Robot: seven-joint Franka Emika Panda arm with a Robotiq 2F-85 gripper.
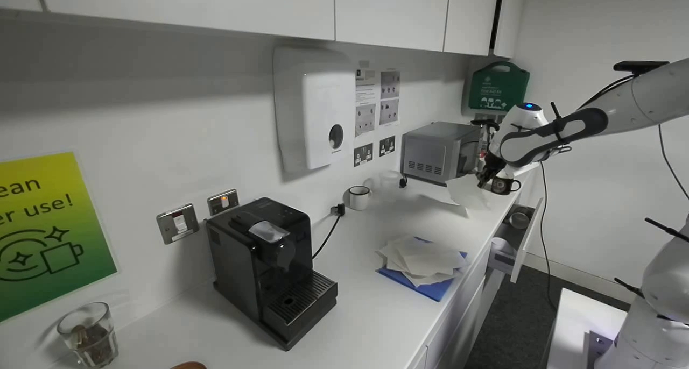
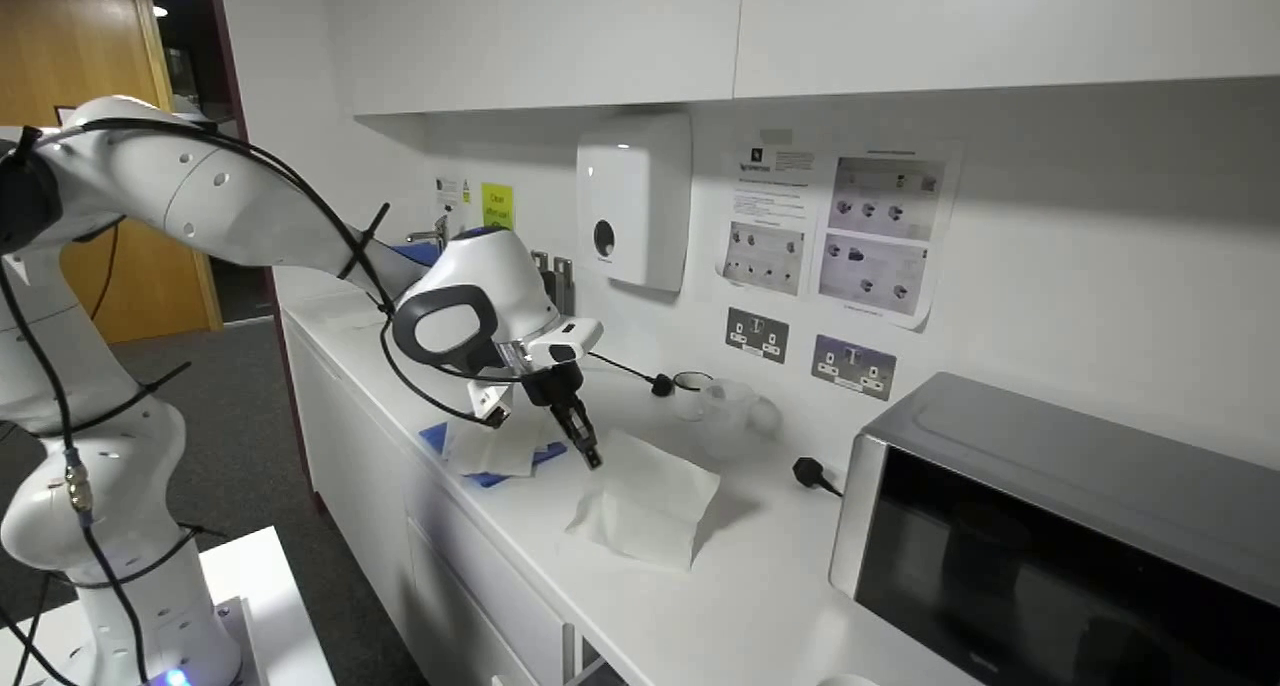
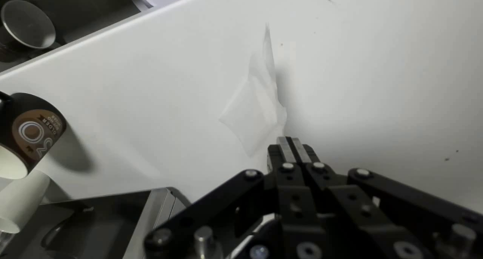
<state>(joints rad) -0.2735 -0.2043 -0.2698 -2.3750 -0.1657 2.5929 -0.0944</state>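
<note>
Looks like the gripper (image 3: 289,139) is pinching the paper sheet (image 2: 652,501) by its edge; I'd go slow and smooth; thin stuff flaps easily.

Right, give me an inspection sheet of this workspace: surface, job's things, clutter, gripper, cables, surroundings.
Surface: white counter, with a few dark specks in the wrist view.
Job's things: creased paper sheet, held at its edge; whether it touches the counter is unclear.
Clutter: paper pile on a blue sheet; black mug near the microwave.
Gripper: shut on the paper sheet.
Cables: black cables along the arm; lead beside the coffee machine.
Surroundings: open drawer holding mugs; wall dispenser.
</note>
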